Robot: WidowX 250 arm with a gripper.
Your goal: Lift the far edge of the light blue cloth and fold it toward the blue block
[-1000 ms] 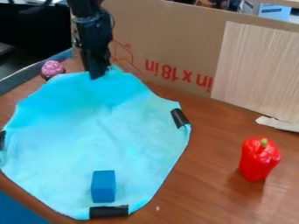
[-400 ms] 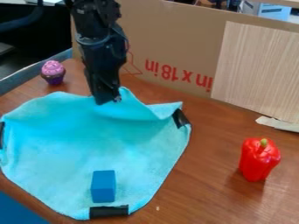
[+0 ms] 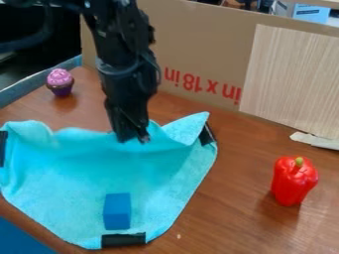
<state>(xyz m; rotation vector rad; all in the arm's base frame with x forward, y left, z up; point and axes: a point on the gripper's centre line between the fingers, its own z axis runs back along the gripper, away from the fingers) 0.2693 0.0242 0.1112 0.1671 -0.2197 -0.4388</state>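
brown cardboard (image 3: 198, 39) stands along the far side of the wooden surface (image 3: 232, 208), well beyond the blue block (image 3: 117, 211), which serves as the landmark here. far to the left of the block, at the cloth's edge, is a black left strip (image 3: 3, 149); the cupcake (image 3: 60, 83) stands beyond the block and to its left, off the cloth. the blue cloth (image 3: 73, 178) lies under and around the block, its far part raised in loose folds beyond it. a black near strip (image 3: 124, 239) sits at the cloth's edge, just on the near side of the block. beyond the block and slightly right, the claw (image 3: 134, 139) looks nearly closed, with the cloth's far edge pinched in it. farther right of the block are the black right strip (image 3: 207, 134) and, well off the cloth, the red pepper (image 3: 295, 181).

this looks like a fold, partway done. a firm pinch and a low, slow pull would suit it: limp cloth can slip or bunch. keep the edge high enough to clear the block without nudging it, pull evenly so neither side strip drags, and lower before letting go.
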